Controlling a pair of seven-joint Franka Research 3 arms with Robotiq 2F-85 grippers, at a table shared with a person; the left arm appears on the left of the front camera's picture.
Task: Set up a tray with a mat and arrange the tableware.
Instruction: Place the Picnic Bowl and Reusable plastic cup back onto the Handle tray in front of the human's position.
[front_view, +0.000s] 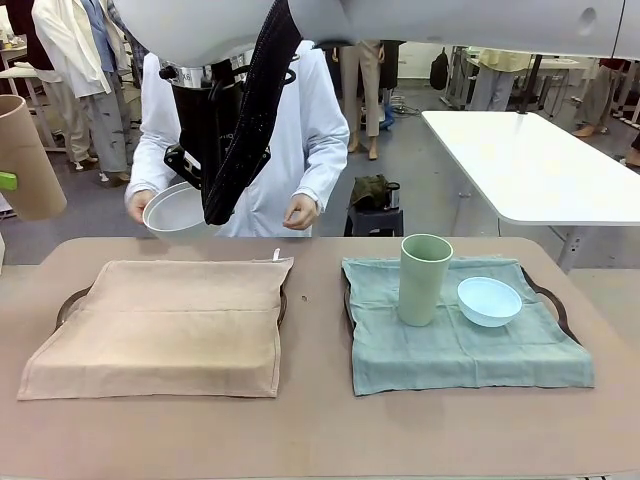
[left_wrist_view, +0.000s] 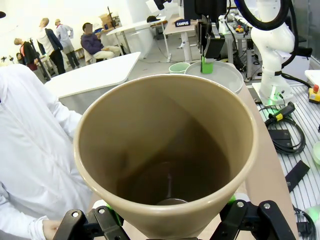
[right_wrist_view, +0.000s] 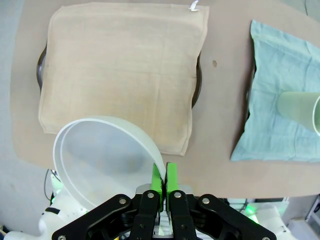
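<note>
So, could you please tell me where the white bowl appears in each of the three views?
Front view: the white bowl hangs upper left, above the tan mat, held by its rim in the right gripper.
Left wrist view: upper middle, behind the tan tumbler, is the white bowl.
Right wrist view: lower left, its rim pinched in shut jaws, is the white bowl.
Shared landmark: the pale green tumbler.

Pale green tumbler (front_view: 425, 279) upright on green mat (front_view: 460, 340) at right, light blue bowl (front_view: 489, 300) just beside it, beige mat (front_view: 165, 325) covering left tray (front_view: 70, 300), white bowl (front_view: 175, 210) held tilted above far left, tan tumbler (front_view: 25, 155) aloft at left edge.
</note>
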